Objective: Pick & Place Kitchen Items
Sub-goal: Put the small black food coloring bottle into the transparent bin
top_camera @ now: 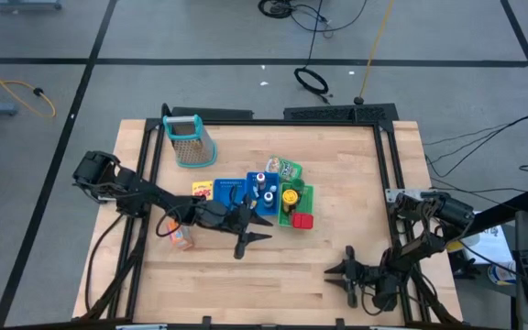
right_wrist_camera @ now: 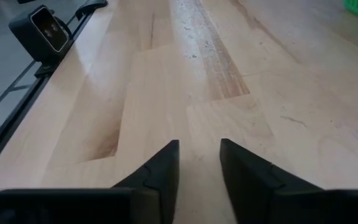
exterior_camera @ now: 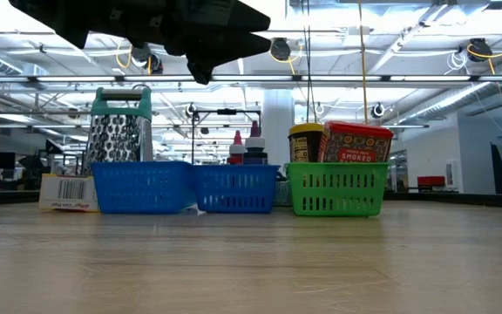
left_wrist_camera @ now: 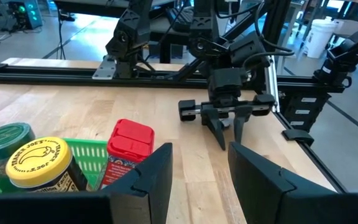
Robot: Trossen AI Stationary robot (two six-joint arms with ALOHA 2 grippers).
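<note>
The kitchen items sit mid-table. A yellow-lidded jar and a red block stand in a green tray. Tiny bottles stand in the right-hand blue tray. A green pouch lies just behind the trays, a yellow box to their left, and an orange packet stands near my left arm. My left gripper hovers open above the table, just in front of the trays, with nothing between its fingers. My right gripper is low over bare wood at the near right, open by a narrow gap and empty.
A metal grater with a teal handle stands at the far left of the table. A black frame rail runs along the right edge. A small black camera box sits at the near edge. Bare wood lies right of the green tray.
</note>
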